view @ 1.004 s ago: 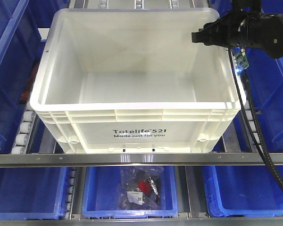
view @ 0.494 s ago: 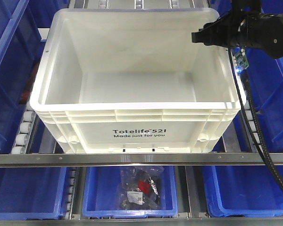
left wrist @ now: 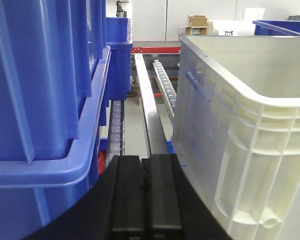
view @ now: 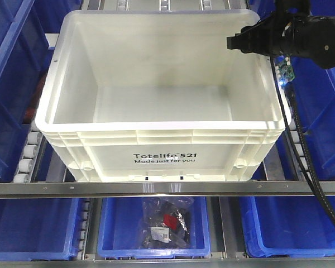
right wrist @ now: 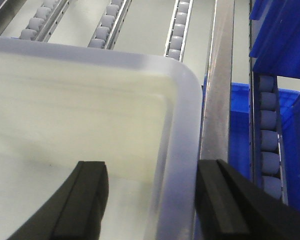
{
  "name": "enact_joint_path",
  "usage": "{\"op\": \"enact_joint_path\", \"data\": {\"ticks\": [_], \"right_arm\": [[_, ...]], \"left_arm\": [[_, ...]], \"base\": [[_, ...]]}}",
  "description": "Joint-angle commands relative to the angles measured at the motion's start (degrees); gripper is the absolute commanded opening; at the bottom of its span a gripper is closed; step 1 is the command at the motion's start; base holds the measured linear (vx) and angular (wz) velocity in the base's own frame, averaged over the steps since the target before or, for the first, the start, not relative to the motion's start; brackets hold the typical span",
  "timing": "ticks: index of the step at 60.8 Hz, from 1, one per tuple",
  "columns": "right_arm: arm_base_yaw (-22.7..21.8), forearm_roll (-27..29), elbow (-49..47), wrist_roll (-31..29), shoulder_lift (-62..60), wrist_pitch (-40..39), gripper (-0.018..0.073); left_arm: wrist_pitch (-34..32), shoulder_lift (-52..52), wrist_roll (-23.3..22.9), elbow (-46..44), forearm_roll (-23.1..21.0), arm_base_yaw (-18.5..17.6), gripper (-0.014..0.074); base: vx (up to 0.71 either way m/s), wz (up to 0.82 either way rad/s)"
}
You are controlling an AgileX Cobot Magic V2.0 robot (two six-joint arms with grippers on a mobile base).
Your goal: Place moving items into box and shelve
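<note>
The box [view: 164, 156], a large white ribbed crate printed "Totelife 521", sits on the roller shelf, and its inside shows nothing. The moving items are out of view. My right gripper [view: 234, 43] hovers at the box's far right corner; in the right wrist view it [right wrist: 151, 167] is open, one finger inside the wall and one outside, straddling the rim [right wrist: 182, 115] without visibly touching it. My left gripper [left wrist: 142, 160] is shut on nothing, in front of the gap between a blue bin [left wrist: 45, 100] and the box's left wall [left wrist: 250, 150].
Blue bins flank the box on the left [view: 11, 84] and right [view: 324, 111]. A metal rail [view: 167, 188] runs under the box's front. On the level below, a blue bin [view: 114, 229] holds a bagged black-and-red item [view: 164, 223]. Rollers [view: 29, 156] line the shelf.
</note>
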Motion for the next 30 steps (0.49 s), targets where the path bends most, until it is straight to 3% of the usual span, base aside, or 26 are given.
{"op": "enact_joint_path", "data": {"ticks": [1,13,30], "right_arm": [[-0.53,0.21,-1.90,-0.18,-3.87,-5.35,0.0513],[-1.86,1.52,-1.90,-0.18,-5.72,0.48,0.0732],[-1.86,1.45,-1.90,-0.23,-10.35,2.81,0.0690]], "left_arm": [[-4.37,-0.85,-0.02,0.86,-0.63,0.10,-0.0008],[-4.37,-0.85,-0.02,0.86,-0.63,0.10,-0.0008],[-4.37,-0.85,-0.02,0.86,-0.63,0.10,-0.0008]], "base": [[0.00,0.00],[0.00,0.00],[0.00,0.00]]}}
